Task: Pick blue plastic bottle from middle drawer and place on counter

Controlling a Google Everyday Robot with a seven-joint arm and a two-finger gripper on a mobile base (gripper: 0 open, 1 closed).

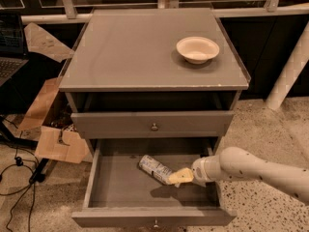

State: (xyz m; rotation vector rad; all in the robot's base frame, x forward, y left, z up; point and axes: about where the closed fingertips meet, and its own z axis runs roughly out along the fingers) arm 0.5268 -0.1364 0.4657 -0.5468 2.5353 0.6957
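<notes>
The blue plastic bottle (155, 168) lies on its side inside the open middle drawer (125, 190), slanting from upper left to lower right. My gripper (177, 177) reaches in from the right on a white arm, its cream fingertips at the bottle's lower right end. The counter (135, 52) is the grey top of the cabinet above.
A cream bowl (197, 49) sits at the counter's back right. A shut drawer front (153, 124) is above the open drawer. Cardboard pieces (58, 144) and cables lie on the floor at left. A white post (289, 71) stands at right.
</notes>
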